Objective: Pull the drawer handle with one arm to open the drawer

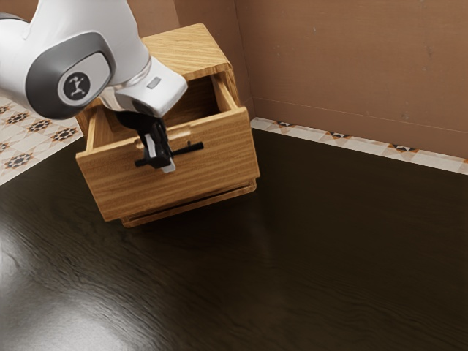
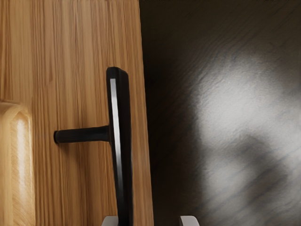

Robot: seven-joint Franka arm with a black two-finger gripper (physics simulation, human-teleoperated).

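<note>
The dark, glossy wooden table stretched bare across the foreground of the exterior view, with light sheening off its grain. On it, toward the exterior view's left, stood a light-oak box-shaped cabinet whose single drawer was pulled well out, so that its open inside showed between the front panel and the cabinet body.

On the drawer front sat the slim black bar handle, held off the wood by a short black post. The black two-finger claw came down from above onto the bar's middle.

In the wrist view the handle ran along the oak panel, with the table beyond the panel's edge. Two pale fingertips stood apart there: the bar lay just beside one, while the other was clear of it. The claw was therefore spread wide around the bar, not clamped on it.

The white and grey arm reached in from the upper left above the cabinet. Behind lay a patterned tile floor and a plain brown wall.
</note>
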